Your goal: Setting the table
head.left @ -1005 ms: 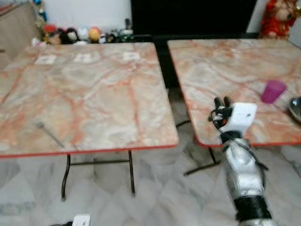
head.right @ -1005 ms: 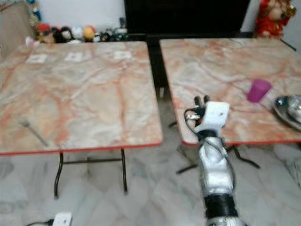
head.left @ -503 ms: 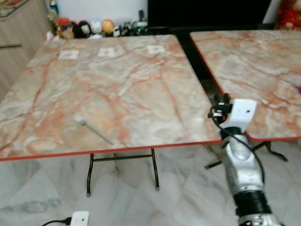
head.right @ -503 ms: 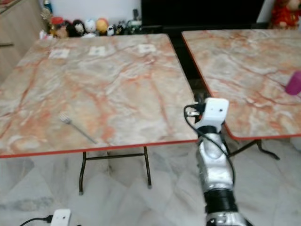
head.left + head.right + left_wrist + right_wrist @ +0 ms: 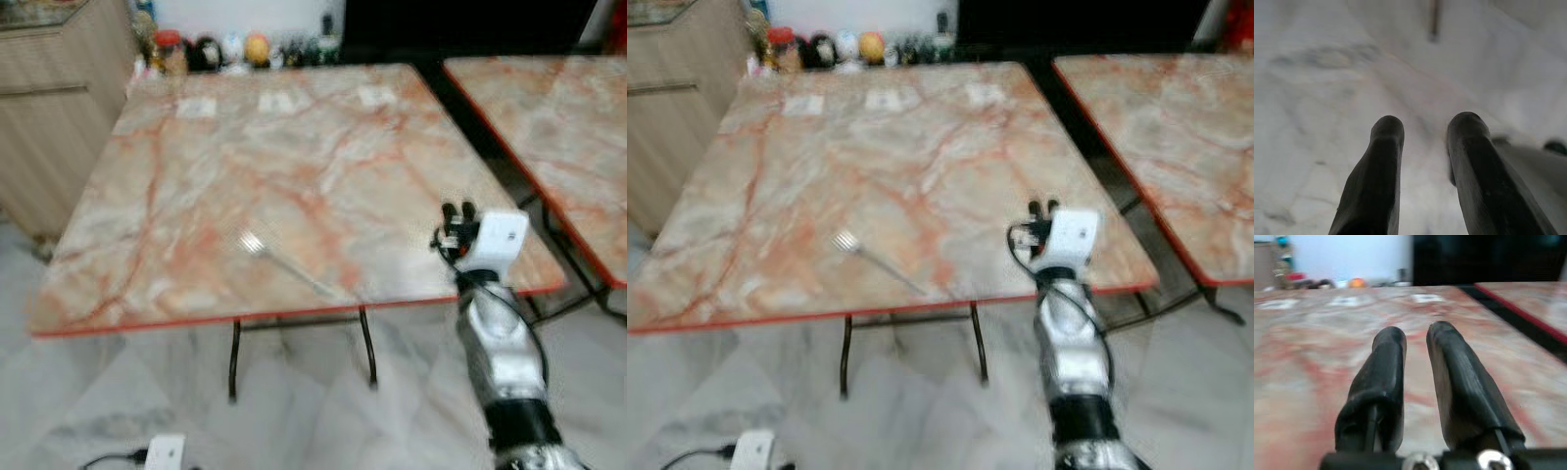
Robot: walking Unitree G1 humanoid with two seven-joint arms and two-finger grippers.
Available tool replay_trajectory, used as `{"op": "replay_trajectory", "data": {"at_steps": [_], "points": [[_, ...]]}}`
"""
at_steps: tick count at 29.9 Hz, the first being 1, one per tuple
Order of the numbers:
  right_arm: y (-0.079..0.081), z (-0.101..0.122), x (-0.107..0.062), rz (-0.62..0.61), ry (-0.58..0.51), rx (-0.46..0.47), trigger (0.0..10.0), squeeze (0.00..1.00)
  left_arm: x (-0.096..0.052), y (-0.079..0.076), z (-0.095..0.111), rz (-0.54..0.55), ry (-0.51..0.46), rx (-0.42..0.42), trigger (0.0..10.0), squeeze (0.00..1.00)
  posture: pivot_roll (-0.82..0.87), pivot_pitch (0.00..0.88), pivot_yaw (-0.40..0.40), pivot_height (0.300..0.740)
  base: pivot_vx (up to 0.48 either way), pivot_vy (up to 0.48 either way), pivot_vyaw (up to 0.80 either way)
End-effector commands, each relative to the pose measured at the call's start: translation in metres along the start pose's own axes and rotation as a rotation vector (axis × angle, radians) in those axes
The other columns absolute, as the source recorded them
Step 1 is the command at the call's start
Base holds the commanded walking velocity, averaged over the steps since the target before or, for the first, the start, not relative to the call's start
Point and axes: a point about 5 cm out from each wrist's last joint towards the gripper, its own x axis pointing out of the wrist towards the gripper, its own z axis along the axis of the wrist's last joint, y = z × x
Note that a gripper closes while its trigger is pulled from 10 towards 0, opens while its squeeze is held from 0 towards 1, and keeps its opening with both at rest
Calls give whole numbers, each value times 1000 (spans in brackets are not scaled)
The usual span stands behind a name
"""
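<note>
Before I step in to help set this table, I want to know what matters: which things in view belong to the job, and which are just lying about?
For the job:
- fork lying on the near table
- right claw, held low over that table's near right corner, holding nothing

Lying about:
- toy figures beyond the table
- second table
- wooden cabinet

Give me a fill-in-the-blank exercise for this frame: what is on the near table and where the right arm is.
1. The only piece of cutlery on the marble table is a ____.
2. The fork lies near the table's ____ edge.
3. The right gripper is raised over the table's near ____ corner.
4. The table's edge trim is ____.

Missing words: fork; front; right; red
</note>
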Motion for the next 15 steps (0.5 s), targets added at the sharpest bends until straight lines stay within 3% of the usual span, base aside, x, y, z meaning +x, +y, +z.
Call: {"op": "replay_trajectory", "data": {"at_steps": [1,14,15], "points": [[-7,2,1,-16,-6,-12,10000,0,-4,-4,-14,-7,38,-20,10000,0,-40,99,10,740,0,0,800],[-10,-2,1,-13,11,-18,10000,0,-4,-5,-12,-16,23,-27,10000,0,-39,101,11,740,0,0,800],[-10,-3,1,-9,14,-16,10000,0,-4,-6,-12,-16,23,-26,10000,0,-38,101,11,740,0,0,0]]}}
